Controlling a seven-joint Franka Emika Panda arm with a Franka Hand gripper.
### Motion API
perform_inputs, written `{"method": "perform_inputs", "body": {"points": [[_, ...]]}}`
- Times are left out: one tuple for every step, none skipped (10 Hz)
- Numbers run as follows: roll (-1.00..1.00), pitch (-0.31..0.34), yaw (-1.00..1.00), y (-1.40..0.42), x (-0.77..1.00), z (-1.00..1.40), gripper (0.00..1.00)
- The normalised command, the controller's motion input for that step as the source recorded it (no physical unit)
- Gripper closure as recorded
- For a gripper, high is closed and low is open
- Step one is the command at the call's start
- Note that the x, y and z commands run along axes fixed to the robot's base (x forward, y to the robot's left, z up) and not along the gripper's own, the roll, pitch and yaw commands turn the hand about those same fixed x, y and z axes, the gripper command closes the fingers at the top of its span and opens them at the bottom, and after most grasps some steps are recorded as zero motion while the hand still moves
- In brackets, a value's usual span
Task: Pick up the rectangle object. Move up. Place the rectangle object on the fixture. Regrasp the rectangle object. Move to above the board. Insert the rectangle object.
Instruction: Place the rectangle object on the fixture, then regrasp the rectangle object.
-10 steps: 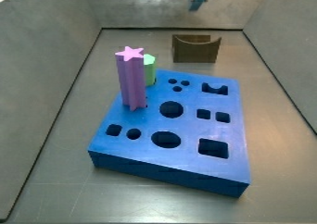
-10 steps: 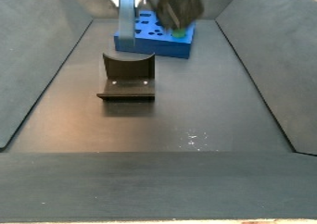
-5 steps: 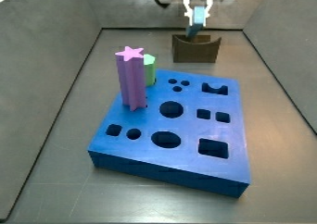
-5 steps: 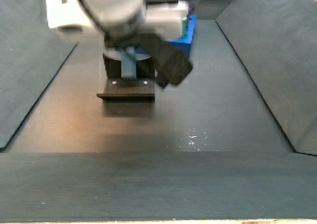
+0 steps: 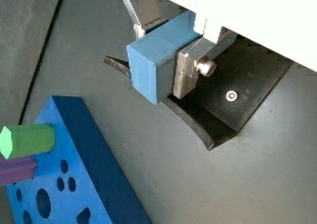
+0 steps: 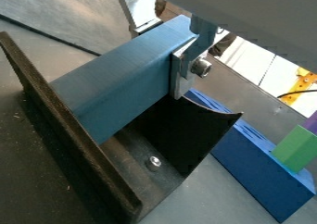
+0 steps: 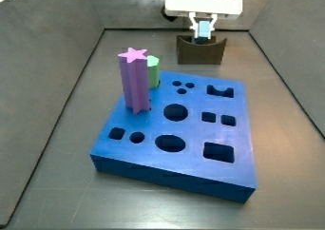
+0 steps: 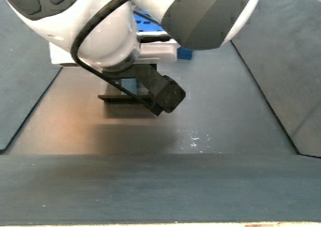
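The hand [image 5: 173,63] is down at the fixture [image 7: 200,51], at the far end of the table [image 7: 76,110] beyond the board [image 7: 191,129], and it is clamped on the rectangle object [image 5: 158,66], one silver finger [image 5: 192,68] pressed flat against the bar's side. In both wrist views the bar [image 6: 118,84] hangs just over the fixture's dark base plate [image 6: 148,163]; whether it touches yet, I cannot tell. This piece looks rigid, smooth-faced and fairly light, likely a touch slippery, so flat pads on the two broad faces are the sensible hold, and the regrasp probably wants the fingers nearer one end, leaving length free to enter a hole. The table is plain dark grey and flat, walled on the sides. Room is tight around the fixture's upright, open elsewhere. On the board, the purple star post [image 7: 135,80] and green peg [image 7: 152,74] stand at one corner, well apart from the hand.
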Motion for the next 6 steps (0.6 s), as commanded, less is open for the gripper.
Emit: {"method": "perform_inputs", "body": {"points": [[-0.20, -0.058, -0.16, 0.07, 0.07, -0.37, 1.00], [-0.20, -0.058, -0.14, 0.07, 0.07, -0.37, 1.00], [0.00, 0.000, 0.00, 0.00, 0.00, 0.00, 0.00], [0.08, -0.102, 0.00, 0.00, 0.00, 1.00, 0.00], [0.09, -0.090, 0.01, 0.00, -0.01, 1.00, 0.00], [0.10, -0.059, 0.03, 0.00, -0.03, 1.00, 0.00]]}}
